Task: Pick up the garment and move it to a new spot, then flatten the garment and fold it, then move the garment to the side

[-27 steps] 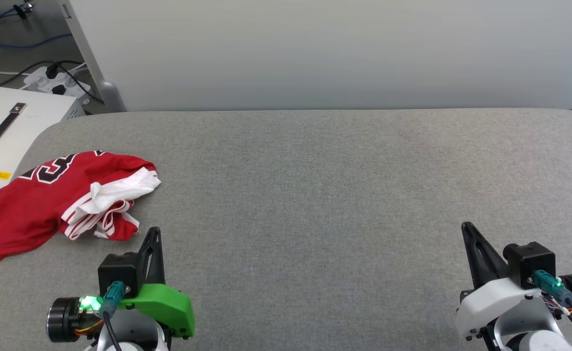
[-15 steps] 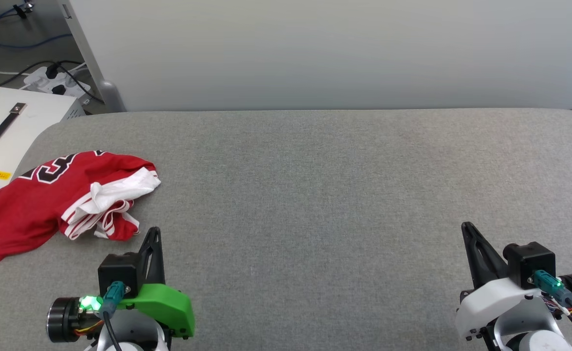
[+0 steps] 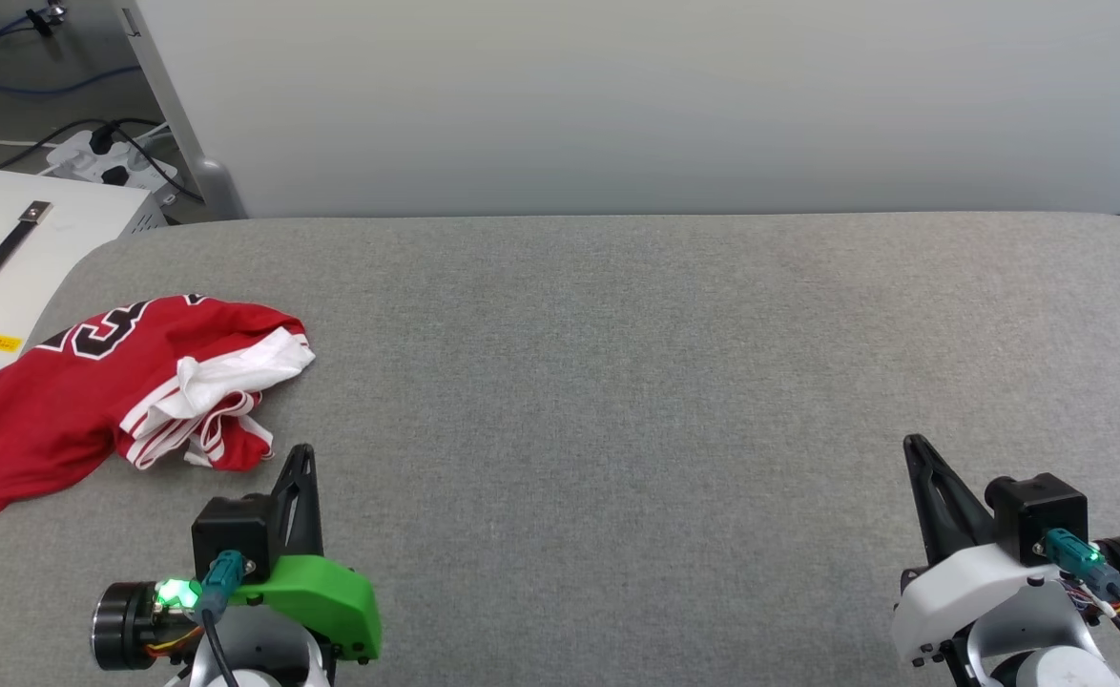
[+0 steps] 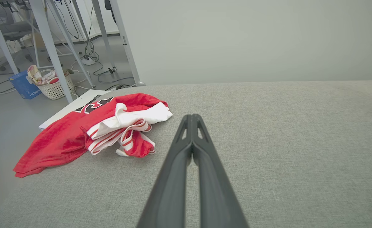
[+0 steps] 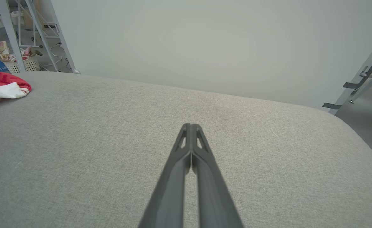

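The garment (image 3: 73,391) is a red jersey lying crumpled at the table's left edge, with white sleeves and striped trim bunched on its right side and part of a black number showing. In the left wrist view the garment (image 4: 87,129) lies ahead and to the left. In the right wrist view a bit of the garment (image 5: 2,87) shows at the far left. My left gripper (image 3: 300,456) sits shut just near and right of the jersey, apart from it; its fingertips (image 4: 191,118) meet. My right gripper (image 3: 915,447) rests shut at the lower right, holding nothing.
The grey fabric table (image 3: 617,382) stretches wide between the grippers and back to a pale wall panel (image 3: 617,95). A white case with a handle (image 3: 7,248) stands beyond the left edge, with cables and a power strip (image 3: 107,153) on the floor.
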